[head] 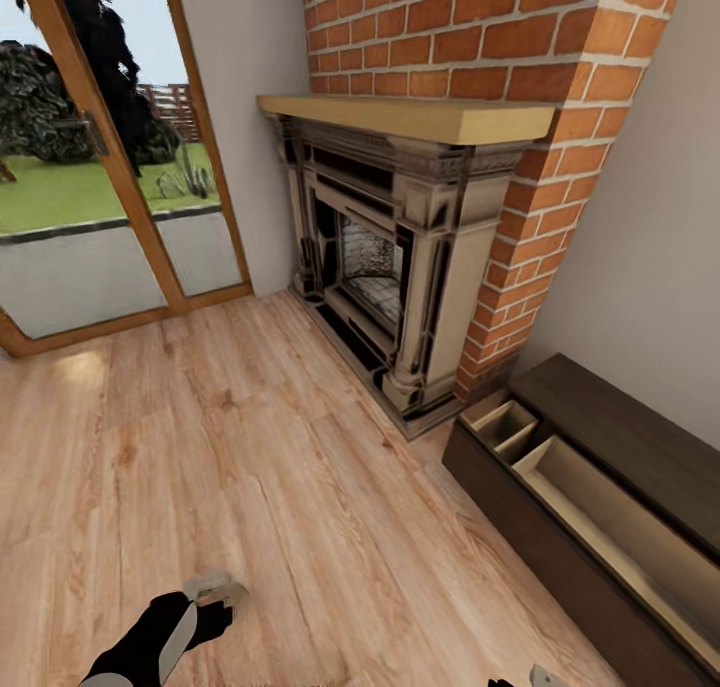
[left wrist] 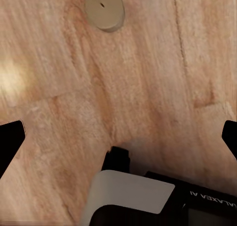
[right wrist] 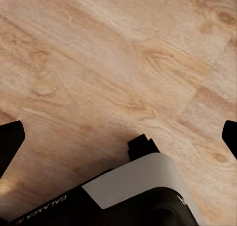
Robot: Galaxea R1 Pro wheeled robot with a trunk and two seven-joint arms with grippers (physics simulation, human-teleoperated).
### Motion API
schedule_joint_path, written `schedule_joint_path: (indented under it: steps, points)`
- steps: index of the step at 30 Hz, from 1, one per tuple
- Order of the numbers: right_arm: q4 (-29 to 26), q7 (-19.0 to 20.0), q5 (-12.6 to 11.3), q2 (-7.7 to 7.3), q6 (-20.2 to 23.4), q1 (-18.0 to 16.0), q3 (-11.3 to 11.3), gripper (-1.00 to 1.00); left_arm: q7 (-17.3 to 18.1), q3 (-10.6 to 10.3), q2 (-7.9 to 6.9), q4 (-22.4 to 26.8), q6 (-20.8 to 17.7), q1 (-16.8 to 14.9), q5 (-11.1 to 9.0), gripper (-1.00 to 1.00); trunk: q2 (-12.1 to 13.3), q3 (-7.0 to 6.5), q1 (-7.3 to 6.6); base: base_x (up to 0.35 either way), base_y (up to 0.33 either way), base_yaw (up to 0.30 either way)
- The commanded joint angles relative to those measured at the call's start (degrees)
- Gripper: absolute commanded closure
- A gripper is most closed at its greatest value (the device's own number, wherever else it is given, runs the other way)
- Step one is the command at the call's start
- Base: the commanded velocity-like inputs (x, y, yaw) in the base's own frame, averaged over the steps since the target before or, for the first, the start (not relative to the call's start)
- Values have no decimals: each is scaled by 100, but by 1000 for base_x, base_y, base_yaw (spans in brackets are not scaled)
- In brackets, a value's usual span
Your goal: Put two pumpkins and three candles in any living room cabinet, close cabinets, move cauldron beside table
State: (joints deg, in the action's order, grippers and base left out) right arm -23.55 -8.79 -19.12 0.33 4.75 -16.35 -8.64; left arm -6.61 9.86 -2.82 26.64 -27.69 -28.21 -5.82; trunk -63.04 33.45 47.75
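Head view puts the cabinet (head: 600, 487) at four o'clock, drawers pulled out. My left tool (left wrist: 118, 137) gapes wide over the floor (left wrist: 148, 88), a candle (left wrist: 103, 9) lying ahead; I'd centre over it before descending. My right tool (right wrist: 118, 137) is wide too. Casing reads "GALAXEA".

— How many short beige wax candles (left wrist: 103, 8) lie on the floor?
— One.
— And long, low dark brown wooden cabinets (head: 560, 547)?
— One, with two pale open drawers (head: 505, 429).
— Fireplaces (head: 395, 267)?
— One.
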Motion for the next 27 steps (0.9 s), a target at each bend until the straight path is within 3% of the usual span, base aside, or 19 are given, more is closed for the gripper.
schedule_joint_path:
  steps: [1,13,19,27]
  points:
    - [0,0,2,-1,0,0,1,-100,-1,-1,-3,0,0,0,1,-100,42,-15,-23,0,0,281]
    - [1,0,5,1,-8,0,3,-100,2,-9,-11,-1,5,0,2,-100,523,-185,-286,0,0,276]
    - [0,0,25,46,-9,0,10,-100,2,-10,-13,-1,9,0,3,-100,523,-160,-286,0,0,268]
    - [0,-8,654,178,-18,0,-3,-100,2,-10,-10,-1,2,0,9,-100,523,-135,-286,21,0,270]
